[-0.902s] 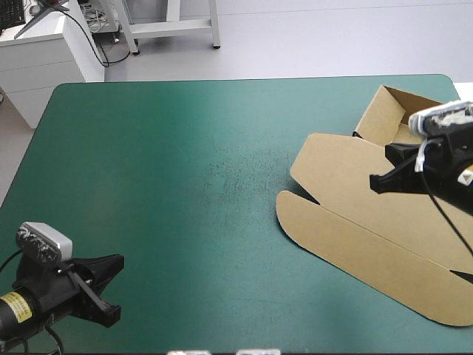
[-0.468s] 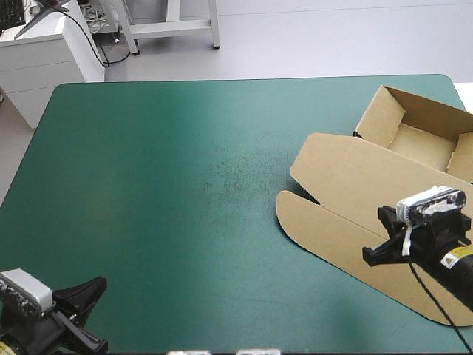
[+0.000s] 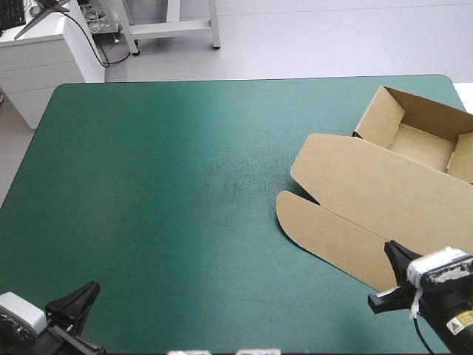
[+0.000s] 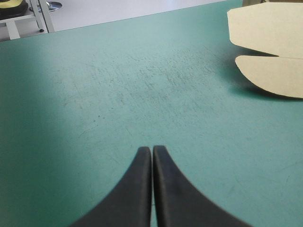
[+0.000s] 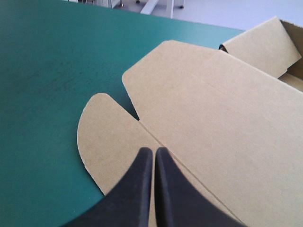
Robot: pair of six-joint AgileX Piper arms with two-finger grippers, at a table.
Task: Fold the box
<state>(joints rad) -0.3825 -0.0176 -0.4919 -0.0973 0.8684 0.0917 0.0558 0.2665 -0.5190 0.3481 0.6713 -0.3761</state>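
1. The box sits at the right side of the teal-green counter. Its tray is by the far right corner with walls raised, and the lid lies flat toward the near edge.
2. The right end effector is closed and holds nothing, with its tips above the lid's near strip beside the rounded flap.
3. The left end effector is also closed and empty (it is raised at the near left corner, well apart from the box).
4. Judgement: the tray-forming step looks done, and neither arm is engaged with the board.
5. If more work is wanted, the next move calls for parting the fingers and getting under a lid edge.
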